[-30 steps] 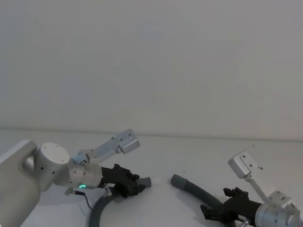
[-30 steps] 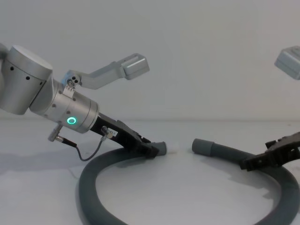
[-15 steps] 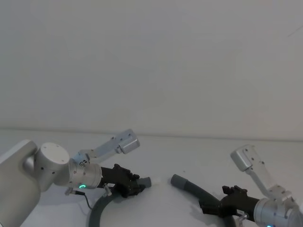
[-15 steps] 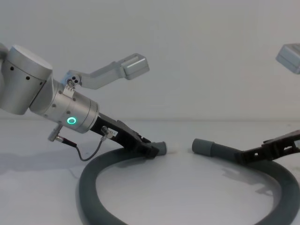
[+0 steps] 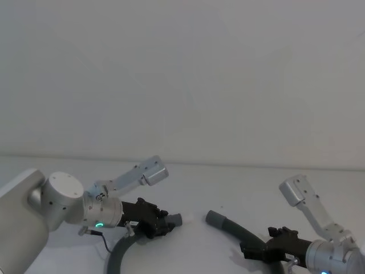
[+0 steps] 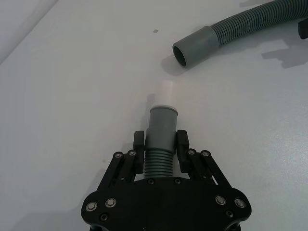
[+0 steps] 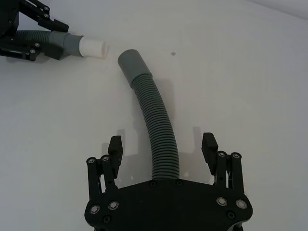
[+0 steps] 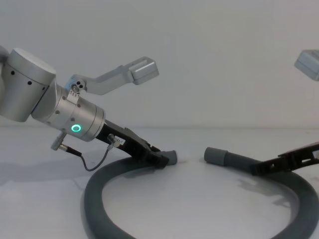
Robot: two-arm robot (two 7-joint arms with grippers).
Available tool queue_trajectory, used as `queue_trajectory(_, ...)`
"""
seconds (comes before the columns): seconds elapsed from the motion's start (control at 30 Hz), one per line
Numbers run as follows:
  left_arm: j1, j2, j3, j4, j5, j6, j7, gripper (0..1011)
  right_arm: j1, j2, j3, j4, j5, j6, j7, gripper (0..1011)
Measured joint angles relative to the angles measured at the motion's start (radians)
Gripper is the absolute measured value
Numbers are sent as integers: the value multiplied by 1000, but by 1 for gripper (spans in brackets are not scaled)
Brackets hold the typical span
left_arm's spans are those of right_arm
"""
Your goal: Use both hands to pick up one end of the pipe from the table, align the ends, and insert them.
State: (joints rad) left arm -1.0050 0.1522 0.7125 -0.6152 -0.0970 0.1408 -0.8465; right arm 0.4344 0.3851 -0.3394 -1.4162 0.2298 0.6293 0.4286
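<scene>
A plain, smooth, pale grey-white wall (image 5: 182, 80) rises behind a matte white table (image 5: 239, 182), taking up most of the head view and the upper half of the chest view. Wall and table meet in one straight, level line that runs right across both views. The light is soft and even, leaving faint, blurred grey shadows on the tabletop, and one tiny dark speck (image 6: 155, 31) marks the white surface in the wrist views.
</scene>
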Motion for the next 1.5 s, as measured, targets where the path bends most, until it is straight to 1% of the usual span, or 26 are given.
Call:
queue_trajectory(0.47,0,0,0,0,0,0,0,363,-2,6,-10,2,6,0,-8,994)
queue_trajectory(0.5,0,0,0,0,0,0,0,360,-2,7,-10,3,6,0,-8,957)
queue_trajectory(0.53,0,0,0,0,0,0,0,360,-2,7,-11,3,6,-1,-8,957)
queue_trajectory(0.6,0,0,0,0,0,0,0,360,-3,8,-11,3,6,-1,-9,884)
queue_trajectory(0.67,0,0,0,0,0,0,0,360,-3,8,-12,3,6,-2,-10,870)
queue_trajectory(0.7,0,0,0,0,0,0,0,360,-3,8,-12,3,6,-2,-10,815)
queue_trajectory(0.73,0,0,0,0,0,0,0,360,-3,9,-13,3,7,-2,-10,781)
queue_trajectory(0.87,0,0,0,0,0,0,0,360,-3,9,-13,3,7,-3,-11,678)
queue_trajectory(1.0,0,0,0,0,0,0,0,360,-4,9,-14,3,7,-3,-11,541)
queue_trajectory(1.03,0,0,0,0,0,0,0,363,-4,9,-14,3,7,-3,-11,526)
queue_trajectory(1.07,0,0,0,0,0,0,0,360,-4,10,-14,3,8,-3,-11,457)
queue_trajectory(1.1,0,0,0,0,0,0,0,360,-4,10,-14,3,8,-3,-11,457)
queue_trajectory(1.17,0,0,0,0,0,0,0,360,-4,10,-15,3,8,-4,-12,386)
queue_trajectory(1.2,0,0,0,0,0,0,0,360,-4,10,-15,3,8,-4,-12,326)
queue_trajectory(1.33,0,0,0,0,0,0,0,360,-4,10,-15,3,8,-4,-12,252)
queue_trajectory(1.5,0,0,0,0,0,0,0,360,-4,11,-15,3,8,-4,-12,214)
